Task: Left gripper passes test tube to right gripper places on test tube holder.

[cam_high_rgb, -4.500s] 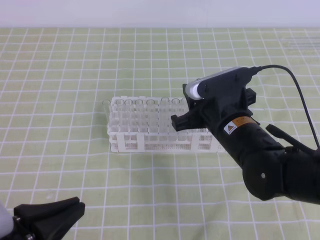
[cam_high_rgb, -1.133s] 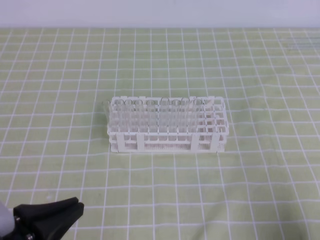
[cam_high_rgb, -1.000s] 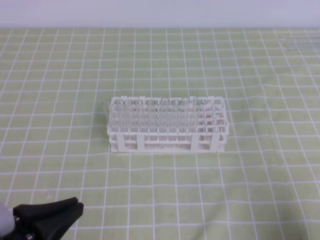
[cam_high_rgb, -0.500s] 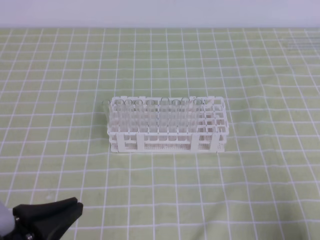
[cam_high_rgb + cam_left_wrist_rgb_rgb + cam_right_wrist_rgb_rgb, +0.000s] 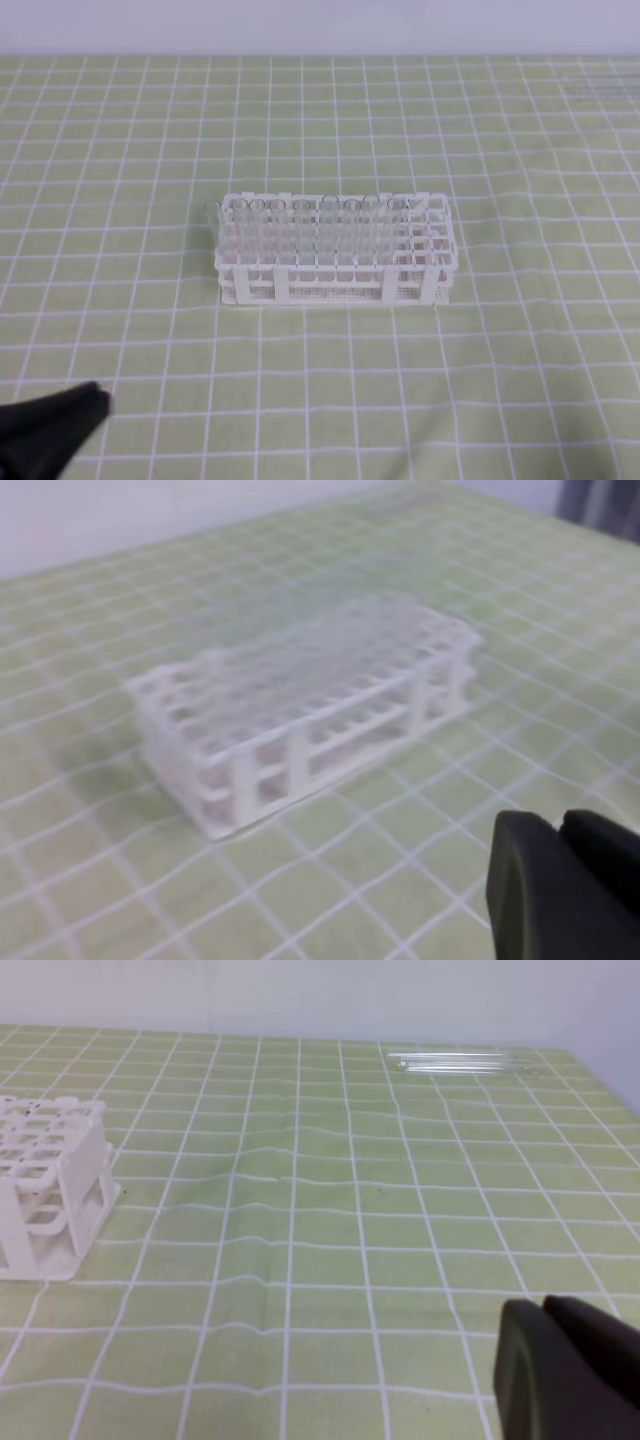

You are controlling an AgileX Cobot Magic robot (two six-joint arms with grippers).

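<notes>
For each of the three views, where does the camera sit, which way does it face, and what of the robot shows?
Exterior high: above the front, looking down on the test tube holder; the left gripper blurred at bottom left.
Left wrist: low, facing the holder obliquely; shut black fingers lower right.
Right wrist: low, facing across the cloth; holder's end at left, loose tubes far off, the right gripper shut.
Shared: the holder.
</notes>
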